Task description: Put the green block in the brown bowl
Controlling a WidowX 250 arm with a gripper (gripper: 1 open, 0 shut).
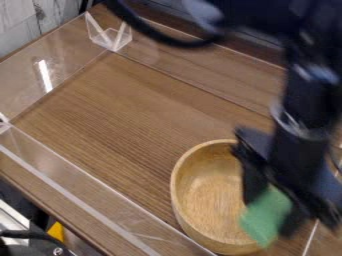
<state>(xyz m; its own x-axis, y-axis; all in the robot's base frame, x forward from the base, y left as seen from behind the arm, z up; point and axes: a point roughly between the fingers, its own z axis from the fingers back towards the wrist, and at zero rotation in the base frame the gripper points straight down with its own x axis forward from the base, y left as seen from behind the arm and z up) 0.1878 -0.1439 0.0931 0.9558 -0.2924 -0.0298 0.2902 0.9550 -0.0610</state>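
Observation:
My gripper point(278, 200) hangs over the right side of the brown bowl point(201, 190), pointing down and blurred by motion. It is shut on the green block point(267, 217), which shows below the black fingers point(251, 172) over the bowl's lower right part. The bowl is round, light-brown wood, and sits at the front right of the wooden table. The arm covers the bowl's right rim.
Clear acrylic walls point(80, 195) fence the wooden tabletop point(120, 120) on the front, left and back. A small clear stand point(107, 32) sits at the back left. Cables and a dark object point(27, 240) lie outside the wall at the lower left.

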